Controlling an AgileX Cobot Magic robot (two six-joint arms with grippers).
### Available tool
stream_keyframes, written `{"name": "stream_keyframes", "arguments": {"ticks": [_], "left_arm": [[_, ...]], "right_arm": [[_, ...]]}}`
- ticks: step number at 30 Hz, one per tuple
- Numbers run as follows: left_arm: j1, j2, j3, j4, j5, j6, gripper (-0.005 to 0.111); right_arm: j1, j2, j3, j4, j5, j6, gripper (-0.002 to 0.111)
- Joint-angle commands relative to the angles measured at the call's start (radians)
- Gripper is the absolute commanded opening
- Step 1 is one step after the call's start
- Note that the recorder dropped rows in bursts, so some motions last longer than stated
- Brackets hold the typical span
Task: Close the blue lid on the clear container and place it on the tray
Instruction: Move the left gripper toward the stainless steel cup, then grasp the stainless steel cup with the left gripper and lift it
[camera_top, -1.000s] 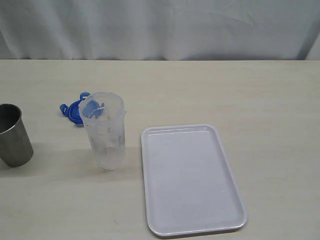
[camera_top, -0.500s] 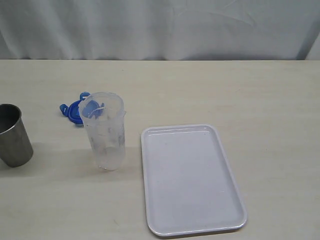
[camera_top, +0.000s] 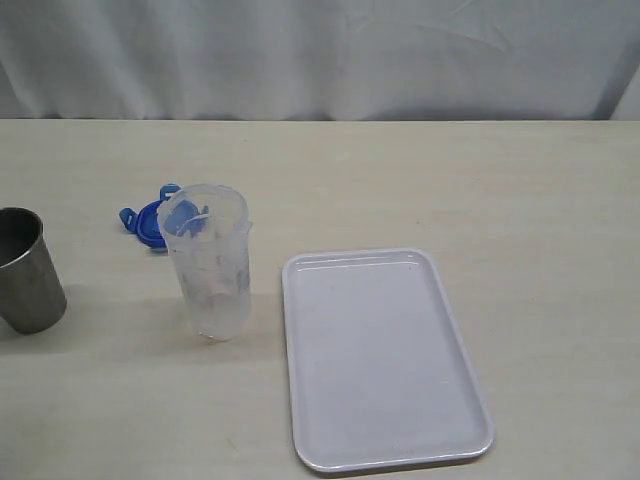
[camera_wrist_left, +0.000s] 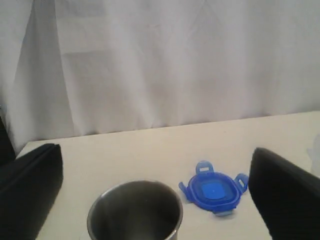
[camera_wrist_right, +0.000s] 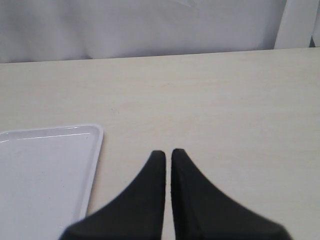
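Blue lid, clear container, tray: one each.

A steel cup stands upright on the table.

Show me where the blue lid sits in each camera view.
Exterior: lid on the table left of centre, behind the container, partly hidden.
Left wrist: lid flat on the table beside the cup.
Right wrist: not in view.
Shared landmark: the cup, in exterior and left wrist.
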Motion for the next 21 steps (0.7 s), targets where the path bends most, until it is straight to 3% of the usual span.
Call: {"name": "stream_keyframes", "arguments": {"ticks": [1, 7, 11, 21], "left_arm": [[0.002, 0.186, 0.003, -0.031, -0.151, 0.013, 0.101], [0.002, 0.430, 0.003, -0.042, -0.200, 0.048, 0.101], [0.002, 0.551, 0.003, -0.121, -0.299, 0.058, 0.101], [0.002, 0.791, 0.003, -0.087, -0.505, 0.009, 0.101]], "right_arm": [[0.000, -0.005, 0.003, 0.002, -0.004, 0.002, 0.004], [0.000, -0.005, 0.003, 0.002, -0.004, 0.002, 0.004], [0.000, -0.005, 0.003, 0.002, -0.004, 0.002, 0.004], [0.000, -0.005, 0.003, 0.002, -0.004, 0.002, 0.004]]}}
